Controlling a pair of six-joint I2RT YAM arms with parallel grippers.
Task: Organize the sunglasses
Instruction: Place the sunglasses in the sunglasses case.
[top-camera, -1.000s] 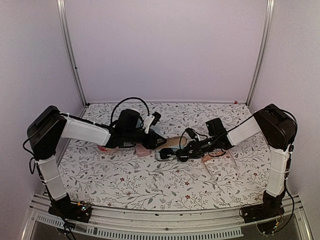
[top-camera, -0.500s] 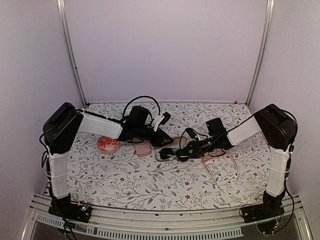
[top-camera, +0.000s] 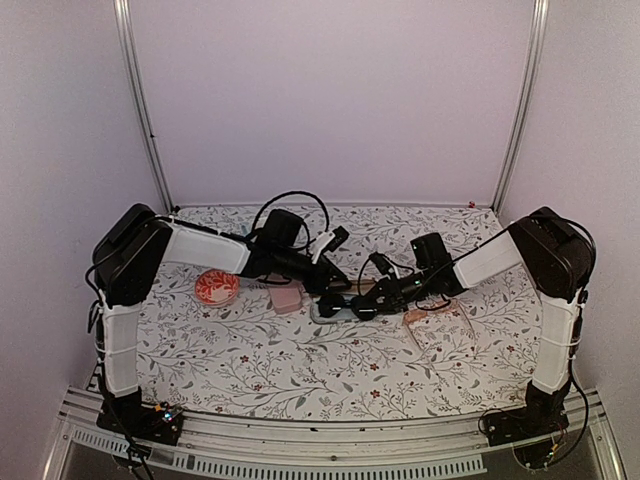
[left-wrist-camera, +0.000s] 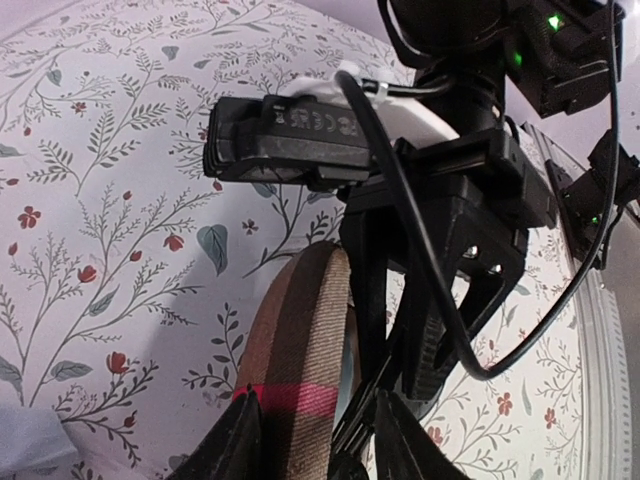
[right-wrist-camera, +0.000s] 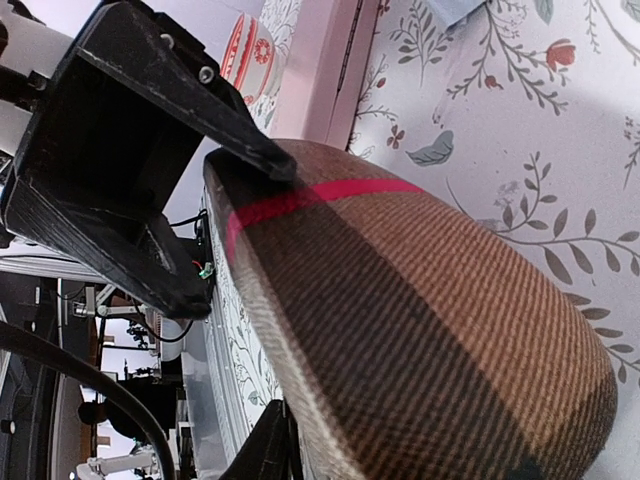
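- Right gripper (top-camera: 360, 306) is reaching in toward the middle of the table (top-camera: 300, 370). The pale pinkish-tan sunglasses (top-camera: 437, 322) are lying flat just behind it on its wrist side, partly under its own forearm.
- Its jaws are pinching the black sunglasses beside the brown case (right-wrist-camera: 420, 330), which is crossed by a red band. In the right wrist view the case is filling the space ahead of the one finger (right-wrist-camera: 265, 450) that shows.
- The black sunglasses' lenses are showing just past its fingertips on the near side.
- Left gripper (left-wrist-camera: 320, 448) is facing the right one tip to tip. Its fingers are standing apart on either side of the case's banded end.
- One left fingertip (right-wrist-camera: 275, 165) is touching the case's top beside the red band. I cannot tell whether the pair is squeezing the case.
- A pink case (top-camera: 287, 300) is lying just beside the left gripper's wrist, on the near side.
- A red patterned bowl (top-camera: 216, 287) is sitting further back along that arm, near its forearm.
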